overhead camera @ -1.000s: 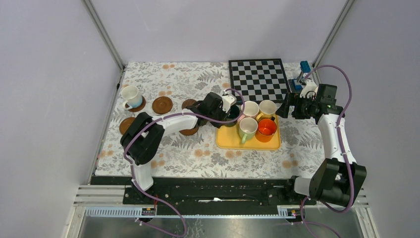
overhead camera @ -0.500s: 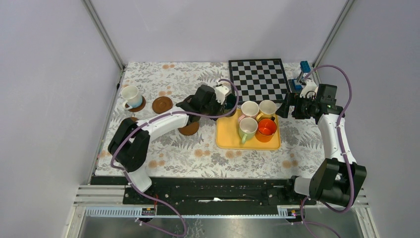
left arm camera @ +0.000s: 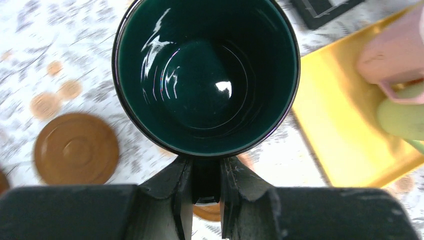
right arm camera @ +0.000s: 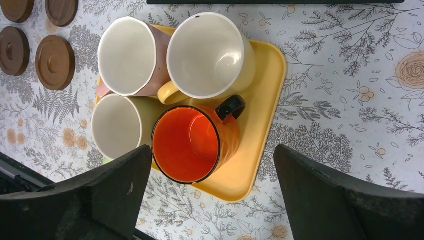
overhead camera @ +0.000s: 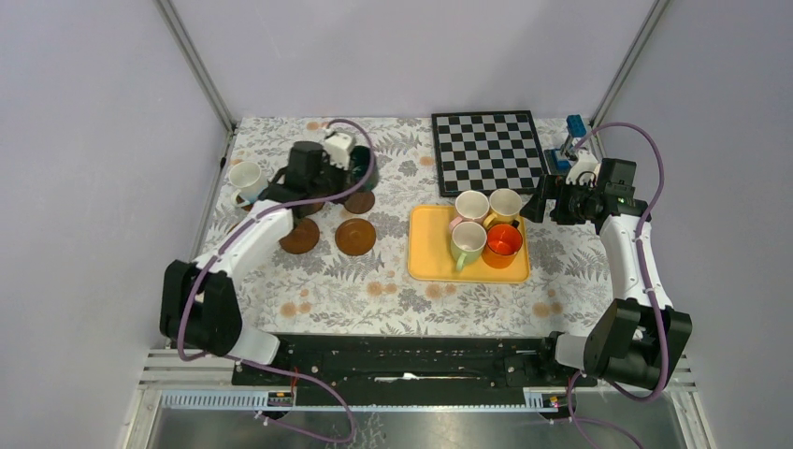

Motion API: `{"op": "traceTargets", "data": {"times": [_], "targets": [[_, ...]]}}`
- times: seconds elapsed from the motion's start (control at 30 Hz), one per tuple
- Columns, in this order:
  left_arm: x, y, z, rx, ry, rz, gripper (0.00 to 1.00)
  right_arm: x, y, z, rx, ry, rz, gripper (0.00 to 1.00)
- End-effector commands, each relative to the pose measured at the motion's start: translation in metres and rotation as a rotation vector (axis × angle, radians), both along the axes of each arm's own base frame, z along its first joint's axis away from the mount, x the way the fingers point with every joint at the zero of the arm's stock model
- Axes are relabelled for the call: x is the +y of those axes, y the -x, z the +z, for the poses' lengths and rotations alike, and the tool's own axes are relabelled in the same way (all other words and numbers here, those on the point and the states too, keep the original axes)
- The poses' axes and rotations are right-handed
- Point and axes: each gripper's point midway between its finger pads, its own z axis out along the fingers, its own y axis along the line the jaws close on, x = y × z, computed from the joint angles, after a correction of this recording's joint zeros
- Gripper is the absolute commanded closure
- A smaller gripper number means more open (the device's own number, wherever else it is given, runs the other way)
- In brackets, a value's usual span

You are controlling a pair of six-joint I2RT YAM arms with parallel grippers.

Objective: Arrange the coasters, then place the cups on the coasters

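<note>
Of the coasters (overhead camera: 355, 236), the far-left one carries a white cup (overhead camera: 246, 176). Next along, the left gripper (left arm camera: 206, 182) is pinched tight on the handle of the dark green cup (left arm camera: 206, 75), held up near the bare ones. Glazed and hard, it likely feels slick, fairly heavy and easy to chip, so the handle seems the sound hold. On the yellow tray (overhead camera: 425, 267) four cups crowd together. The right gripper (overhead camera: 542, 200) hangs wide open and empty by them.
</note>
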Motion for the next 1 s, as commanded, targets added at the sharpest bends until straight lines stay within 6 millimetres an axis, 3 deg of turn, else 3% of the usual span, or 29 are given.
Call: {"op": "traceTargets", "data": {"times": [0.0,0.2,0.47,0.67,0.97], "targets": [[0.046,-0.006,0.034,-0.128,0.032,0.053,1.00,0.005,-0.004,0.007,-0.027,-0.021,0.023,0.02],[0.104,-0.010,0.022,-0.122,-0.007,0.157,1.00,0.005,-0.004,0.004,-0.014,-0.024,0.026,0.02],[0.156,-0.021,-0.007,-0.080,-0.059,0.238,1.00,0.006,-0.003,0.005,-0.017,-0.025,0.029,0.02],[0.174,-0.033,-0.022,-0.057,-0.081,0.266,1.00,0.006,-0.003,0.004,-0.018,-0.023,0.029,0.02],[0.180,-0.049,-0.041,-0.037,-0.087,0.266,1.00,0.005,-0.003,0.001,-0.007,-0.023,0.028,0.02]]}}
